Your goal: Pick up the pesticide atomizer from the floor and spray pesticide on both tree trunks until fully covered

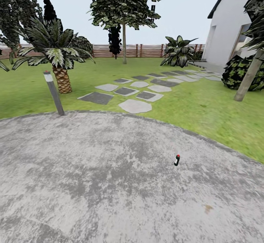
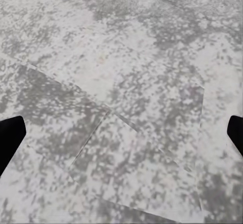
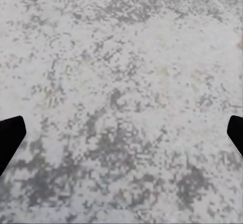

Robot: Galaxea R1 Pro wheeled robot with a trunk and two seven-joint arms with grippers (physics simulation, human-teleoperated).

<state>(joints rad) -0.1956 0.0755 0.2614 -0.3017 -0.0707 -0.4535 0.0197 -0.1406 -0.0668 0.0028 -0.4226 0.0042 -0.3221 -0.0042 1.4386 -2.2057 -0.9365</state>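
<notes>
A small dark atomizer (image 1: pixel 177 160) with a red tip stands on the grey stone paving (image 1: pixel 110 177), right of centre and too small to show detail. One tree (image 1: pixel 124 1) rises far across the lawn, its thin smooth trunk (image 1: pixel 124 43) upright. A second trunk (image 1: pixel 249 76) leans at the right edge, its leaves mostly cut off. In the left wrist view my left gripper (image 2: pixel 121 138) is open over bare paving, black fingertips (image 2: pixel 10 138) wide apart. My right gripper (image 3: pixel 121 138) is open too, with nothing between its fingertips (image 3: pixel 10 135).
A grey bollard (image 1: pixel 54 92) with a red top stands at the paving's far left edge, a short palm (image 1: pixel 60 58) behind it. Stepping stones (image 1: pixel 135 105) cross the lawn (image 1: pixel 205 107) toward a white house (image 1: pixel 227 26). A dark shrub (image 1: pixel 238 72) and slat fence (image 1: pixel 146 50) lie beyond.
</notes>
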